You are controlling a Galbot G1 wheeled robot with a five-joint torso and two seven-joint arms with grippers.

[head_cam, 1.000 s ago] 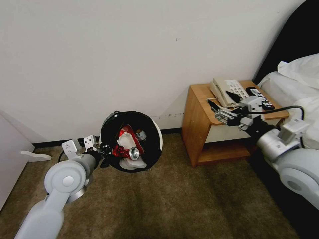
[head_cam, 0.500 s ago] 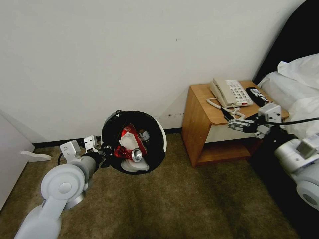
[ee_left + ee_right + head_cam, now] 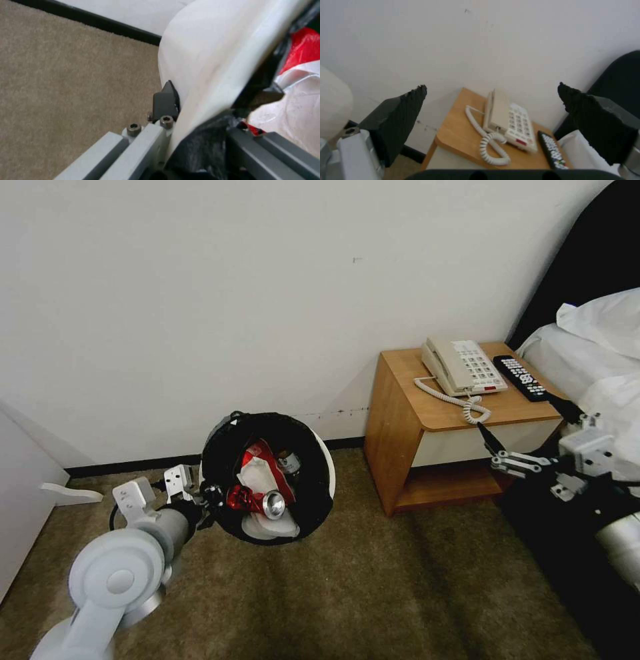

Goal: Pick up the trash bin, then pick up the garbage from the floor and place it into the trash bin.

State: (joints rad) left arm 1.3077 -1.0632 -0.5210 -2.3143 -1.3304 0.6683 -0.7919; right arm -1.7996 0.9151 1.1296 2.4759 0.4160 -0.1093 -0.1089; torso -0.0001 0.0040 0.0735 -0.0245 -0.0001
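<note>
The trash bin [image 3: 319,457], white with a black bag liner, is tilted so its mouth faces the head camera, near the wall. My left gripper [image 3: 208,499] is shut on its rim. In the left wrist view the gripper [image 3: 216,100] clamps the bin's white wall [image 3: 206,50], one finger outside and one inside. Garbage lies inside the bin: a red can [image 3: 269,505], a red-white packet [image 3: 256,455], crumpled white paper [image 3: 255,475], a small bottle [image 3: 287,463] and a white slipper [image 3: 270,527]. My right gripper [image 3: 528,427] is open and holds nothing, in front of the nightstand.
A wooden nightstand [image 3: 399,413] stands against the wall with a beige phone [image 3: 460,363] and a black remote [image 3: 521,377] on top. A bed with white bedding [image 3: 590,350] is at the right. White furniture [image 3: 20,480] is at the left. Brown carpet [image 3: 373,587] lies open in front.
My right gripper has drawn back to the right, from over the phone to in front of the nightstand. The bin has shifted slightly down and right, the left arm down and slightly left.
</note>
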